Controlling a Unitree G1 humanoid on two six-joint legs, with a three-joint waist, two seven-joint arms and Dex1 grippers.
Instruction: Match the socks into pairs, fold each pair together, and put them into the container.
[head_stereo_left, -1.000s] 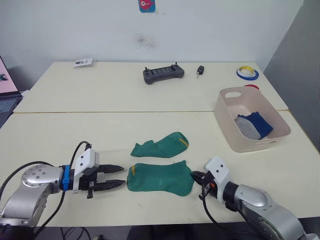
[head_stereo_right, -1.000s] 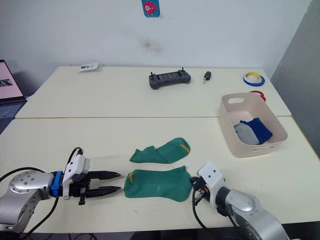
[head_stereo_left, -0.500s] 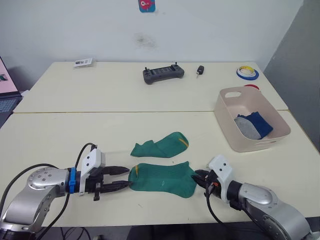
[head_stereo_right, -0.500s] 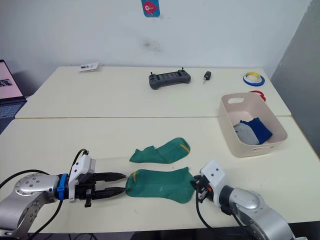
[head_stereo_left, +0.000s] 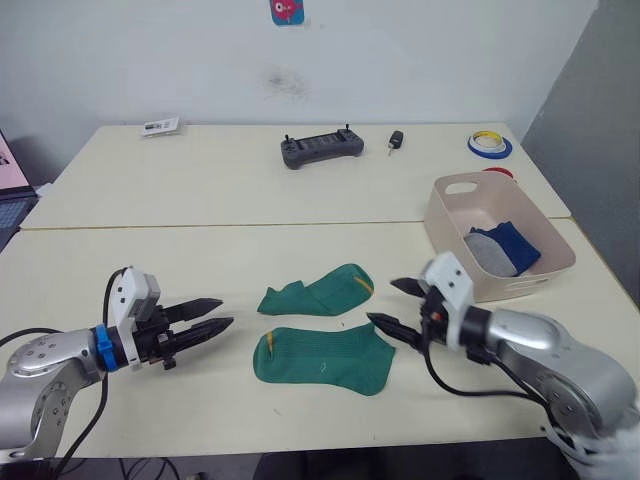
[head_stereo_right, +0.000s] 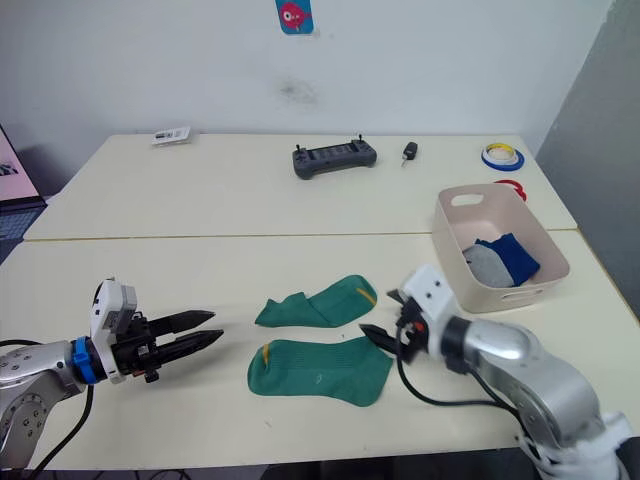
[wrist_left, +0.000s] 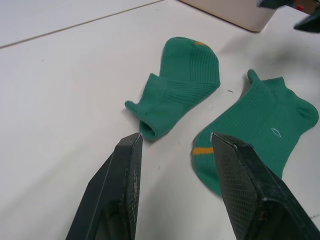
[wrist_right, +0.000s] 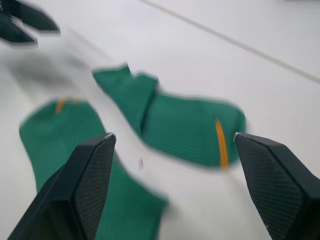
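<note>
Green ribbed socks lie flat on the cream table (head_stereo_left: 120, 260): the near sock (head_stereo_left: 322, 358) spread out, the far sock (head_stereo_left: 318, 291) folded over, just beyond it. Left of the near sock the left gripper (head_stereo_left: 207, 325) hovers spread and empty; right of it the right gripper (head_stereo_left: 395, 305) gapes, holding nothing. Farther right stands the smooth pink-beige container (head_stereo_left: 455, 262), with grey and blue socks (head_stereo_left: 500, 249) partly hidden by its wall.
</note>
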